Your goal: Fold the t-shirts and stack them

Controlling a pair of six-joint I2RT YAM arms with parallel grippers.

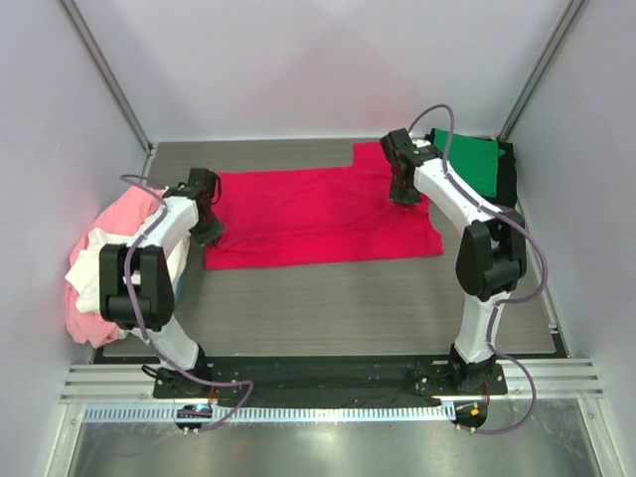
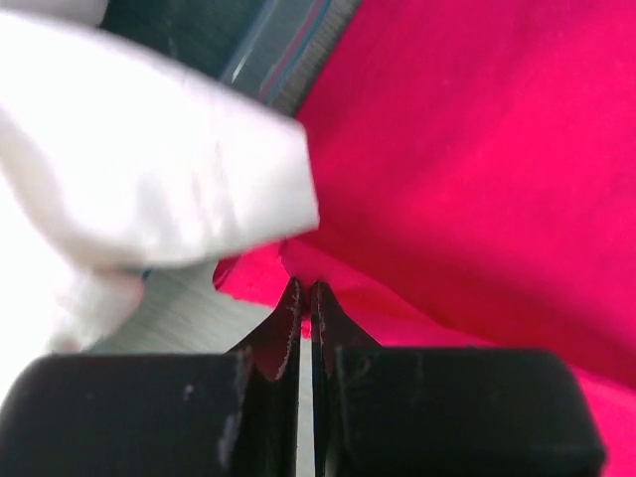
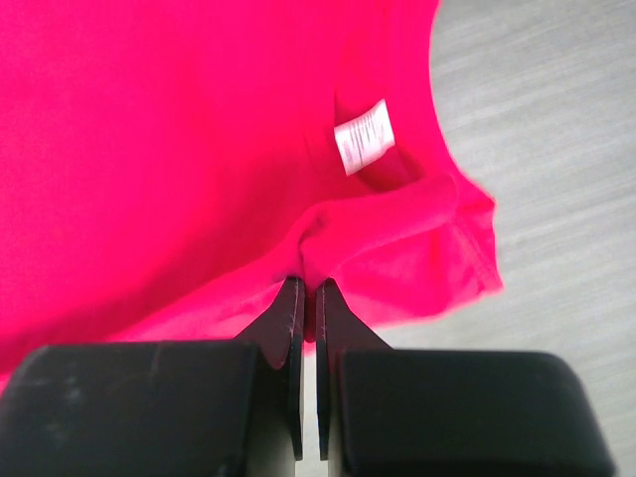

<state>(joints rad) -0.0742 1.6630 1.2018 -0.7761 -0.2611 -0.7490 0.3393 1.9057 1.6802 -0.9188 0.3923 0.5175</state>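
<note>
The crimson t-shirt (image 1: 318, 214) lies spread across the middle of the table. My left gripper (image 1: 207, 231) is shut on its left edge; red cloth (image 2: 467, 169) is pinched between the jaws in the left wrist view. My right gripper (image 1: 405, 194) is shut on the shirt's right part, near the collar with a white label (image 3: 361, 136). A folded green t-shirt (image 1: 469, 161) lies on a black one (image 1: 508, 171) at the back right. Light pink (image 1: 124, 211) and white (image 1: 91, 263) shirts are heaped at the left edge; white cloth (image 2: 139, 179) also shows in the left wrist view.
The grey wood-grain table (image 1: 348, 303) is walled by white panels at the back and sides. A black base rail (image 1: 318, 376) and a metal rail run along the near edge. The heap of shirts lies against the left wall.
</note>
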